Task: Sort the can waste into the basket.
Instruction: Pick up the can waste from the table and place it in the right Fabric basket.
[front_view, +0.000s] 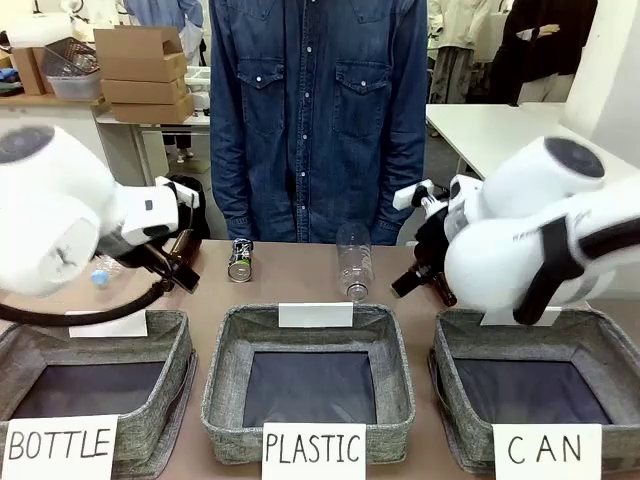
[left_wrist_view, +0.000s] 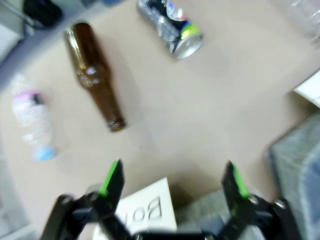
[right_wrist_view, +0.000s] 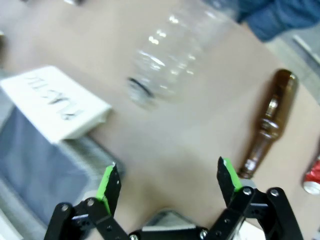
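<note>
The dark blue Pepsi can (front_view: 240, 260) lies on the table in front of the person, and in the left wrist view this can (left_wrist_view: 172, 27) is at the top, well beyond my fingers. My left gripper (left_wrist_view: 172, 182) hangs open above bare tabletop with nothing between its pads. A red can (right_wrist_view: 314, 177) peeks in at the right edge of the right wrist view. My right gripper (right_wrist_view: 168, 181) is open and empty over the table. The grey basket (front_view: 600, 325) signed "CAN" stands at the front right, below my right arm.
Brown glass bottles (left_wrist_view: 95, 82) (right_wrist_view: 267, 120) lie near each gripper. A clear plastic bottle (front_view: 353, 262) lies mid-table and a small crushed one (left_wrist_view: 32, 117) at the left. Baskets signed "PLASTIC" (front_view: 225, 330) and "BOTTLE" (front_view: 180, 330) stand in the front row. The person stands at the far edge.
</note>
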